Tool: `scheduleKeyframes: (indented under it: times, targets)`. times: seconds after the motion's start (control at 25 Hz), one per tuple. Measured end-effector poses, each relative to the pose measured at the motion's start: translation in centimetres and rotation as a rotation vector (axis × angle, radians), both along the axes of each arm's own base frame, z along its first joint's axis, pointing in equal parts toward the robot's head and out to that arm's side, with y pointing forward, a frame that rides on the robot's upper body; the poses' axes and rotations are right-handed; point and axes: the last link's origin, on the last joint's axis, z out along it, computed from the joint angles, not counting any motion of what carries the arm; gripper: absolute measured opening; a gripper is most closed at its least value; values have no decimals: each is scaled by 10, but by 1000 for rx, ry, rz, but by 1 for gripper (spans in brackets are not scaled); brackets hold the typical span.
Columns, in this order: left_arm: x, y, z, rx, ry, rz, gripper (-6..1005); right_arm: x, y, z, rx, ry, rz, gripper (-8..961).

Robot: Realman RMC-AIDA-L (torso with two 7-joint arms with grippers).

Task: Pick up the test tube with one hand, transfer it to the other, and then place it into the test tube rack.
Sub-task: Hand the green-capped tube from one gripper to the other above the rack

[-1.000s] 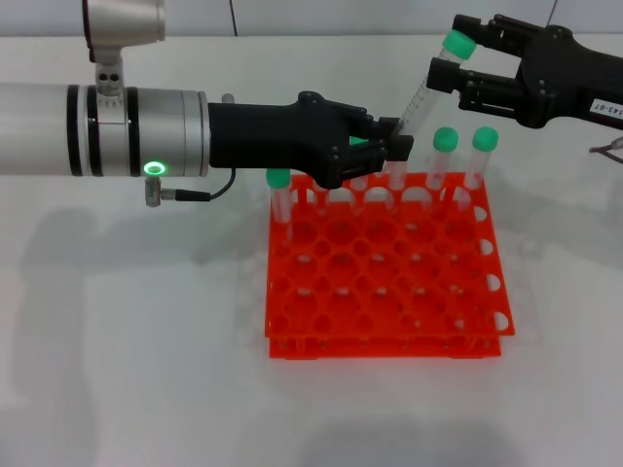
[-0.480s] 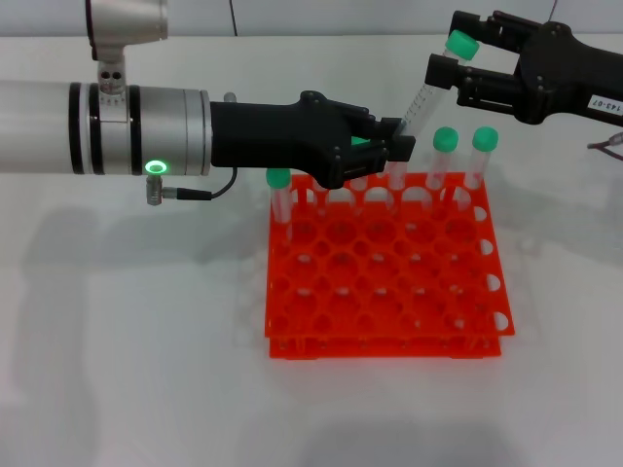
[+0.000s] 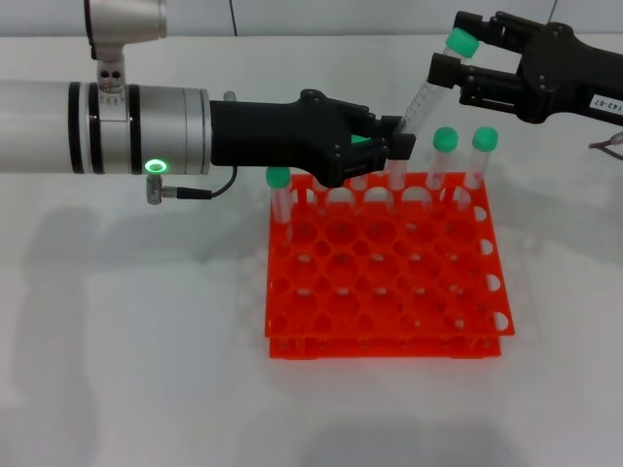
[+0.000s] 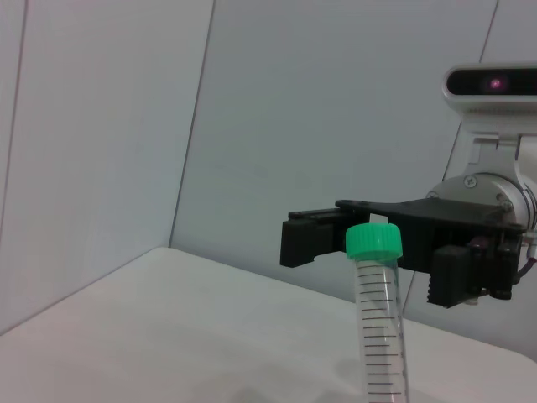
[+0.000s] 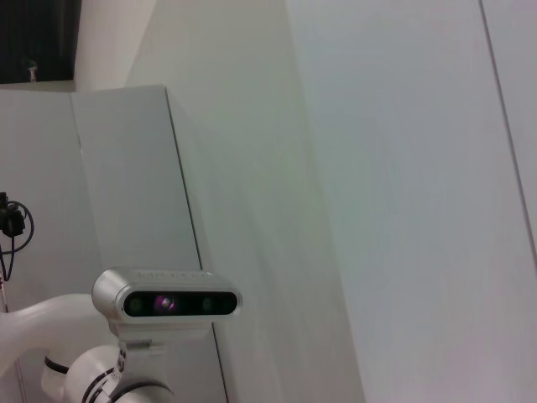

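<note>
While the left claw (image 3: 394, 144) reaches in from the left over the far edge of the test tube rack (image 3: 384, 292), it is clamped on the lower end of the test tube (image 3: 428, 88), which leans up and to the right with its green cap at the top. The right claw (image 3: 450, 64) comes in from the far right, its fingers (image 3: 477, 92) spread to either side of the tube's capped upper end; whether they touch the tube cannot be told from the head view. In the left wrist view the tube's cap and graduated wall stand in front of the right claw's black fingers, which sit apart on both sides of the cap.

The rack lies flat on the white tabletop (image 3: 127, 350), in the middle and slightly to the right. Along its far row stand other green-capped tubes: one at the far left corner (image 3: 279, 195), and two near the far right corner (image 3: 443, 156) and (image 3: 482, 154). More tubes in that row are partly hidden behind the left claw. The rack's nearer rows show open holes.

The left arm's silver cylinder (image 3: 97, 128) carries a glowing green light (image 3: 154, 168). The right claw bears a white label (image 3: 604, 103).
</note>
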Motion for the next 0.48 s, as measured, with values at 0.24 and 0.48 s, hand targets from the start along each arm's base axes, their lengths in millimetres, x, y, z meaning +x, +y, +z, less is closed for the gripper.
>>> scheduleKeyframes:
  times: [0.24,0.48]
  targets:
    - [0,0,1,2,0,0,278,1,0,0,1,0,-3,750]
    - [-2,0,1,3,0,5,280,1,0,2,3,7,-1,750]
